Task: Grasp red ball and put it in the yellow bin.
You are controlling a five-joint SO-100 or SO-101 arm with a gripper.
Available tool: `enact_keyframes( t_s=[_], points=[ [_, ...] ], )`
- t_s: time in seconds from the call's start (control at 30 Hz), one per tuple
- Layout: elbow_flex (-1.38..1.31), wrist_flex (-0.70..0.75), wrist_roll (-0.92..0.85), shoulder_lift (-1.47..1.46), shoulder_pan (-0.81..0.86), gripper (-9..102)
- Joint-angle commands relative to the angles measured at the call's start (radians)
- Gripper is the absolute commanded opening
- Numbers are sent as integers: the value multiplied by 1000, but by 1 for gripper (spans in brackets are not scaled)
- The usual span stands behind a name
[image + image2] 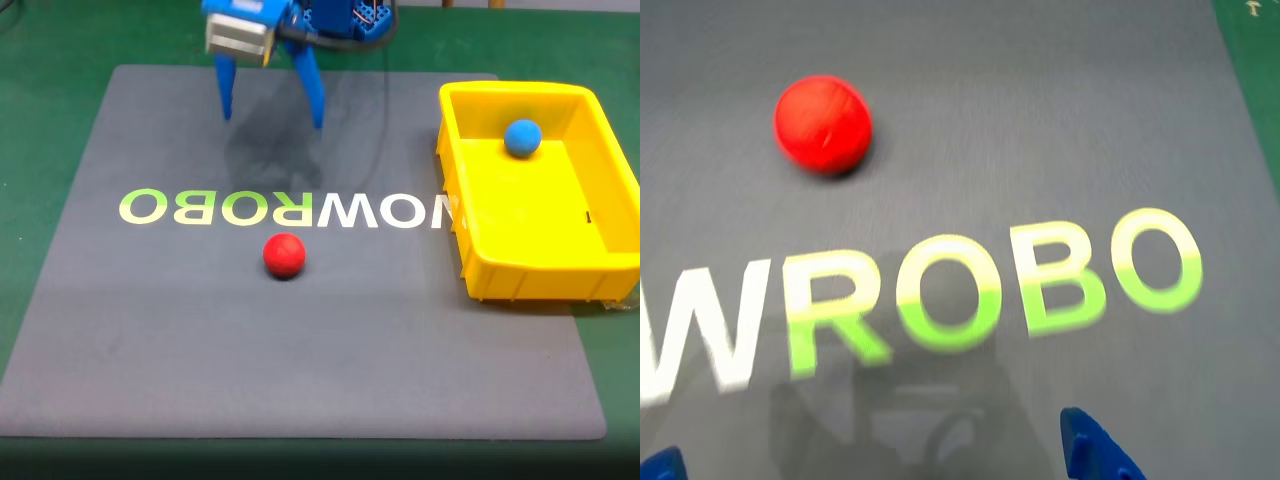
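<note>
The red ball point(284, 255) lies on the grey mat just below the printed lettering; in the wrist view the red ball point(823, 123) sits at the upper left, beyond the letters. My blue gripper point(272, 118) hangs above the far part of the mat, open, with nothing between its fingers. Its two fingertips point(1095, 450) poke in at the bottom edge of the wrist view, well short of the ball. The yellow bin point(480, 250) stands at the right of the mat.
A blue ball point(522, 137) rests inside the yellow bin near its far wall. The grey mat point(200, 350) with white and green lettering lies on a green table point(30, 60). A dark cable runs down from the arm's base.
</note>
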Motion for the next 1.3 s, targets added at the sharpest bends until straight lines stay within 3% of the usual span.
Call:
enact_keyframes(
  t_s=[0.0, 0.73, 1.27],
  points=[
    [-129, -89, 23, -106, -2, 41],
    [-612, -216, 130, -649, -104, 41],
    [-684, -253, 135, -767, -147, 40]
  ],
)
